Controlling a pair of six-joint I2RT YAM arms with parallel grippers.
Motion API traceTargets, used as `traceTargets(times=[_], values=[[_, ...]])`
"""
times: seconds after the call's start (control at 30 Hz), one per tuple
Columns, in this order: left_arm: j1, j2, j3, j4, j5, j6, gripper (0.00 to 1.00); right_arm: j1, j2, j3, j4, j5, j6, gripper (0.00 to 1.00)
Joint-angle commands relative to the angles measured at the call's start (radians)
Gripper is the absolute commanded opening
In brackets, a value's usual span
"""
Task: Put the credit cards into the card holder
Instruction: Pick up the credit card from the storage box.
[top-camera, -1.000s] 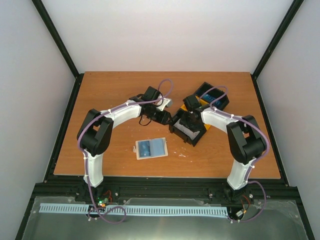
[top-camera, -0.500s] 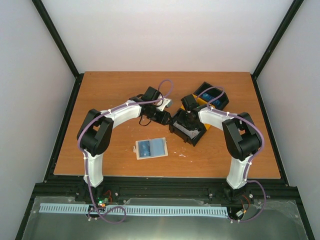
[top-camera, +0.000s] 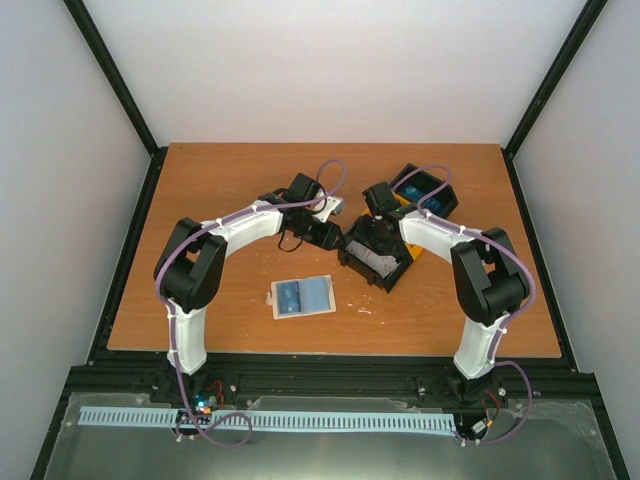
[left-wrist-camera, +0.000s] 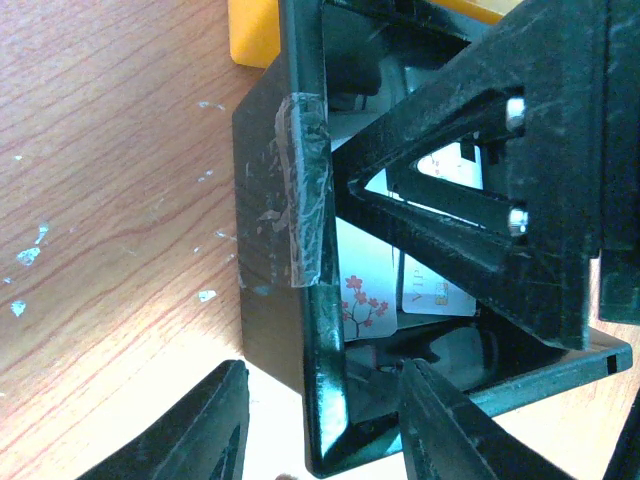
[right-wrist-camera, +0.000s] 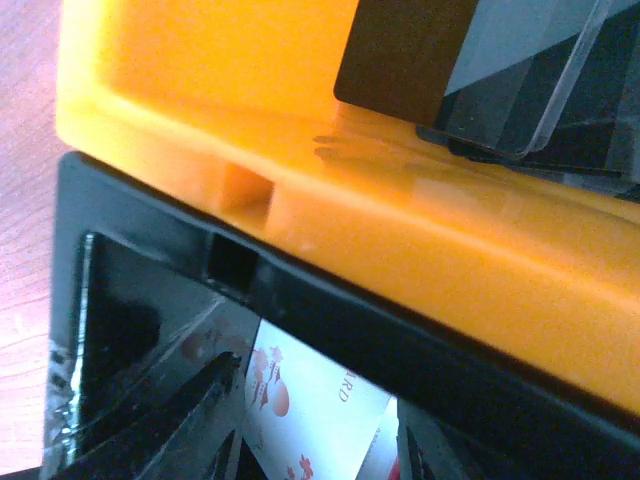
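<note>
A black-and-yellow tray stands at mid-table. In its near black compartment lie credit cards: a white one with red blossoms and a white chip card. My right gripper reaches into that compartment, open, one finger on each side of the blossom card. My left gripper is open astride the tray's wall, one finger outside and one inside, with gaps showing. The cream card holder lies flat nearer the bases, a blue patch on its face.
The yellow middle compartment holds a dark card and a clear plastic piece. The far black compartment has something blue inside. A small pale camera mount sits on the left wrist. Black frame rails border the wooden table.
The right arm has shifted slightly over the tray and its jaws have narrowed round the blossom card. The left arm, the tray and the card holder stay put.
</note>
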Motion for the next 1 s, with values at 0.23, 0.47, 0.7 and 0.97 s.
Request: traceTargets(times=[0.23, 0.47, 0.7, 0.97], values=[[0.002, -0.018, 0.019, -0.029, -0.019, 0.024, 0.42, 0.005, -0.034, 0.014, 0.034, -0.015, -0.004, 0.38], [0.002, -0.018, 0.017, -0.028, -0.02, 0.025, 0.42, 0.007, -0.047, 0.007, 0.032, -0.01, -0.009, 0.23], [0.002, -0.021, 0.015, -0.026, -0.026, 0.029, 0.42, 0.007, -0.057, -0.023, 0.102, -0.045, -0.013, 0.2], [0.002, -0.026, 0.011, -0.023, -0.034, 0.03, 0.42, 0.007, -0.042, -0.039, 0.147, -0.079, -0.002, 0.14]])
